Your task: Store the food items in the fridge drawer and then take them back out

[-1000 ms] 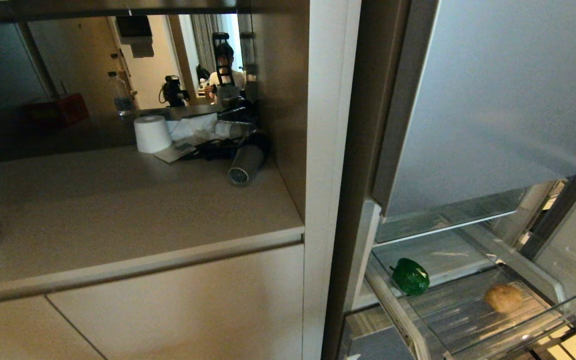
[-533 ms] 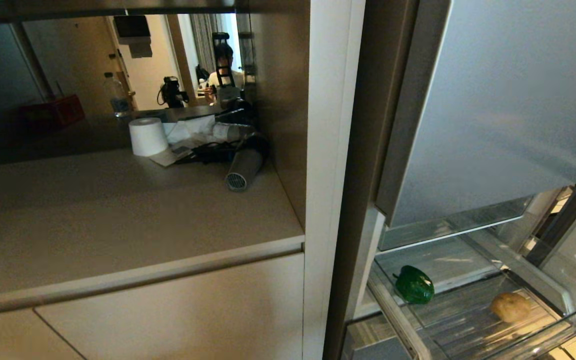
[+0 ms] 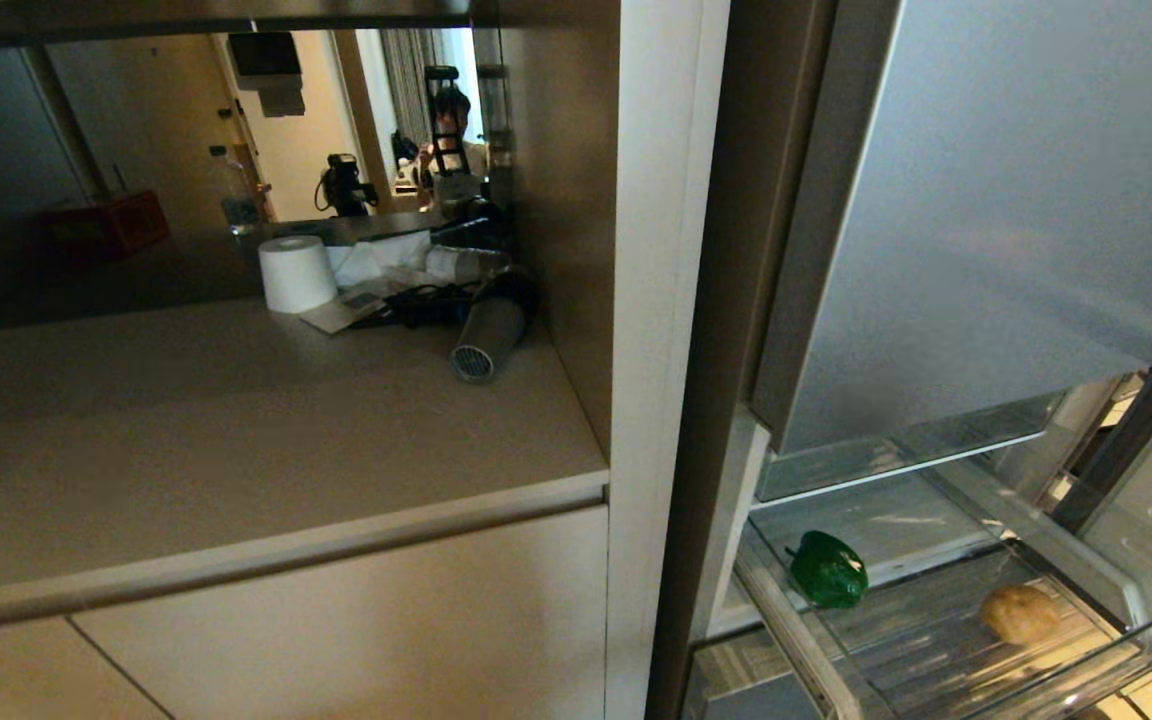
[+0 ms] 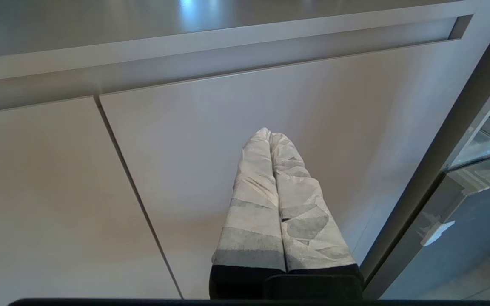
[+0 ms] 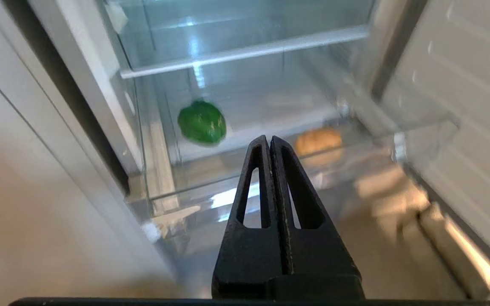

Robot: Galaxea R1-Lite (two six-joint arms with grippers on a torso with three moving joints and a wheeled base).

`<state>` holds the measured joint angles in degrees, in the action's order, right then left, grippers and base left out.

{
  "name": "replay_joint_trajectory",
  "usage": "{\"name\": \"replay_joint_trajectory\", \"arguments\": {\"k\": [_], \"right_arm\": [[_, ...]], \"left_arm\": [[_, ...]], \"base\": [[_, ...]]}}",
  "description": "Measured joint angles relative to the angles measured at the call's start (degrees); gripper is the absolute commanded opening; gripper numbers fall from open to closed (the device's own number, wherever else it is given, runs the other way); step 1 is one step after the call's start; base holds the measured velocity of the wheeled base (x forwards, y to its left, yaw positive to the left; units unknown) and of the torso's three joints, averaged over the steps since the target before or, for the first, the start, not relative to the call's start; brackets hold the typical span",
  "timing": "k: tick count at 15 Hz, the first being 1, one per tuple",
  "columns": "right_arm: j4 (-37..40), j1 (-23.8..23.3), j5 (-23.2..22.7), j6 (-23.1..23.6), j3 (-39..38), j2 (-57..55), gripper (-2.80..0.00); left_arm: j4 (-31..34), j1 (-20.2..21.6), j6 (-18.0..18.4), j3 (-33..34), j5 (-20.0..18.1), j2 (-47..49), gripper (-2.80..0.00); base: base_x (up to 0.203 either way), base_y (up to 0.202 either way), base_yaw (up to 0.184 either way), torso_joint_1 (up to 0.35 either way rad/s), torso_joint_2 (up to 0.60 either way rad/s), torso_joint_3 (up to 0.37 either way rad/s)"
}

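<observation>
Looking down, I see the fridge drawer [image 3: 946,640] pulled out at lower right with the green pepper [image 3: 828,570] near its back left and the potato [image 3: 1020,613] well apart to the right. A paper roll [image 3: 297,273] stands on the counter [image 3: 236,450].

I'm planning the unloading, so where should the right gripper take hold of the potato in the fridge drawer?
Probably across the short middle of the potato, coming from above: it lies flat on its long side in the open-topped fridge drawer, clear of the bell pepper. The right gripper is shut and must open first.
</observation>
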<state>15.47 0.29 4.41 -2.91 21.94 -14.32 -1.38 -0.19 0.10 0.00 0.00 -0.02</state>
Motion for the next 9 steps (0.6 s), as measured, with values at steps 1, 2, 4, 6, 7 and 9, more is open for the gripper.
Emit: {"name": "replay_joint_trajectory", "arguments": {"k": [1, 2, 4, 6, 7, 9], "right_arm": [[1.8, -0.1, 0.6, -1.5, 3.7, -6.4, -2.8], [2.9, -0.1, 1.2, -2.7, 6.9, -12.6, -2.8], [2.4, -0.2, 1.9, -4.6, 11.4, -23.9, -2.8], [0.6, -0.5, 2.4, -6.7, 13.9, -34.1, -2.8], [-0.2, -0.9, 2.4, -8.0, 14.8, -39.0, -2.8], [-2.4, -2.1, 2.5, -11.3, 15.6, -47.7, -2.8]], "left_arm": [[0.0, 0.0, 0.0, 0.0, 0.0, 0.0, -2.8], [0.0, 0.0, 0.0, 0.0, 0.0, 0.0, -2.8], [0.0, 0.0, 0.0, 0.0, 0.0, 0.0, -2.8], [0.0, 0.0, 0.0, 0.0, 0.0, 0.0, -2.8], [0.0, 0.0, 0.0, 0.0, 0.0, 0.0, -2.8], [0.0, 0.0, 0.0, 0.0, 0.0, 0.0, -2.8]], "base": [[0.0, 0.0, 0.0, 0.0, 0.0, 0.0], [0.0, 0.0, 0.0, 0.0, 0.0, 0.0], [0.0, 0.0, 0.0, 0.0, 0.0, 0.0], [0.0, 0.0, 0.0, 0.0, 0.0, 0.0], [0.0, 0.0, 0.0, 0.0, 0.0, 0.0], [0.0, 0.0, 0.0, 0.0, 0.0, 0.0]]}}
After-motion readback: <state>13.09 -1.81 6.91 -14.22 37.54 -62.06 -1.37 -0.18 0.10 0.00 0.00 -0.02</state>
